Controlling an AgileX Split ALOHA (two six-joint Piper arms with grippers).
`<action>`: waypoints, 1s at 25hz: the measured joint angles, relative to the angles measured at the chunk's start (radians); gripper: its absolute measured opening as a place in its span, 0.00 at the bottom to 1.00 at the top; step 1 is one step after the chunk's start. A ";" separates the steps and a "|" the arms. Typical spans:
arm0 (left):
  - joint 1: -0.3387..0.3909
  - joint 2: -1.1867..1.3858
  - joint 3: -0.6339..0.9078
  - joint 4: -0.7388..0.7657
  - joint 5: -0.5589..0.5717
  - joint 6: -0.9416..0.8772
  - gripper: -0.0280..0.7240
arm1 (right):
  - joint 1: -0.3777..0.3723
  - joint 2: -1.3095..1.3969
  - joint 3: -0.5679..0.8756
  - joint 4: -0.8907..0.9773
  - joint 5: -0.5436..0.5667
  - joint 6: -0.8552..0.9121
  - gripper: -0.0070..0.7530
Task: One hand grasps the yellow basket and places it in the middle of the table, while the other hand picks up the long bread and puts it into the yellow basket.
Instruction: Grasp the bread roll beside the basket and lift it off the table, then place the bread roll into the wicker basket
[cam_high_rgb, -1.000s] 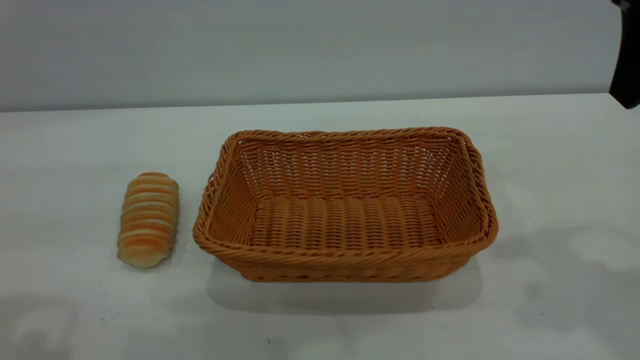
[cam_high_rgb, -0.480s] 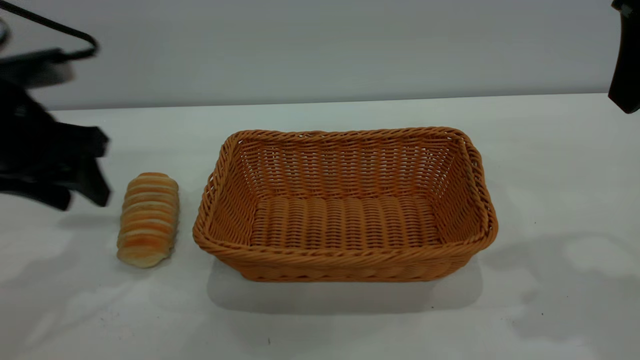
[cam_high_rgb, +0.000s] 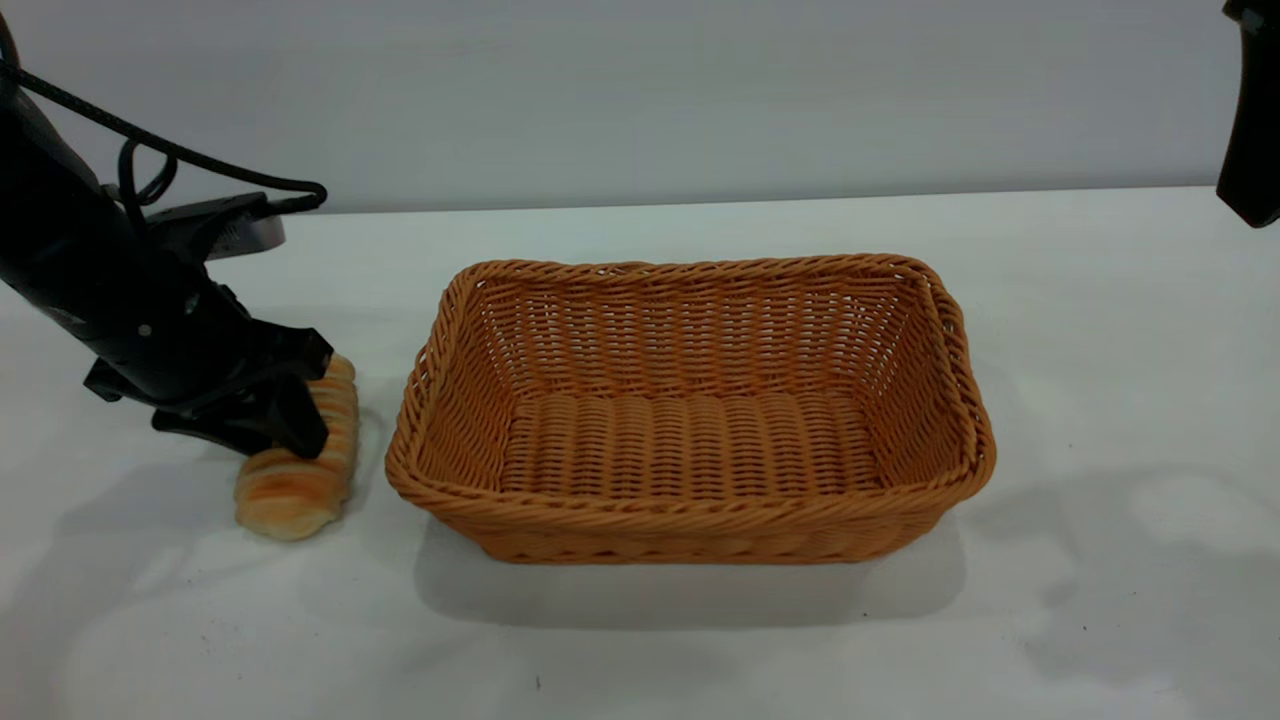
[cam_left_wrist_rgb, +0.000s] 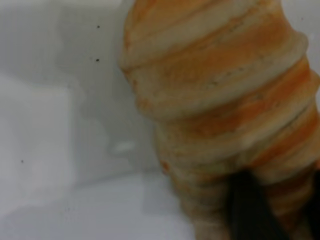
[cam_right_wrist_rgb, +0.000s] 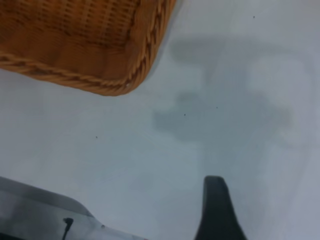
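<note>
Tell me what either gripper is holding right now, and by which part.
The left gripper straddles the middle of the long bread, which lies on the table; a closed grip cannot be told. The right gripper holds nothing.

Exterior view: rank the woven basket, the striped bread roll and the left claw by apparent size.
1. Orange-tan woven wicker basket, clearly largest.
2 and 3. Striped oblong bread roll and black left claw: unsure, since the claw covers part of the roll on the white table.

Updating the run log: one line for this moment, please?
left hand: at long bread | right hand: raised, idle | yellow basket: mid-table, no bread inside
</note>
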 joint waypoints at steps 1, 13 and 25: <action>0.000 -0.008 0.000 0.001 0.007 0.000 0.28 | 0.000 0.000 0.000 0.000 0.000 0.000 0.74; -0.186 -0.382 -0.040 -0.034 0.121 0.068 0.08 | 0.000 0.000 0.000 0.002 0.004 0.000 0.74; -0.363 -0.214 -0.039 -0.163 0.057 0.125 0.37 | 0.000 0.000 0.000 -0.003 0.005 0.000 0.74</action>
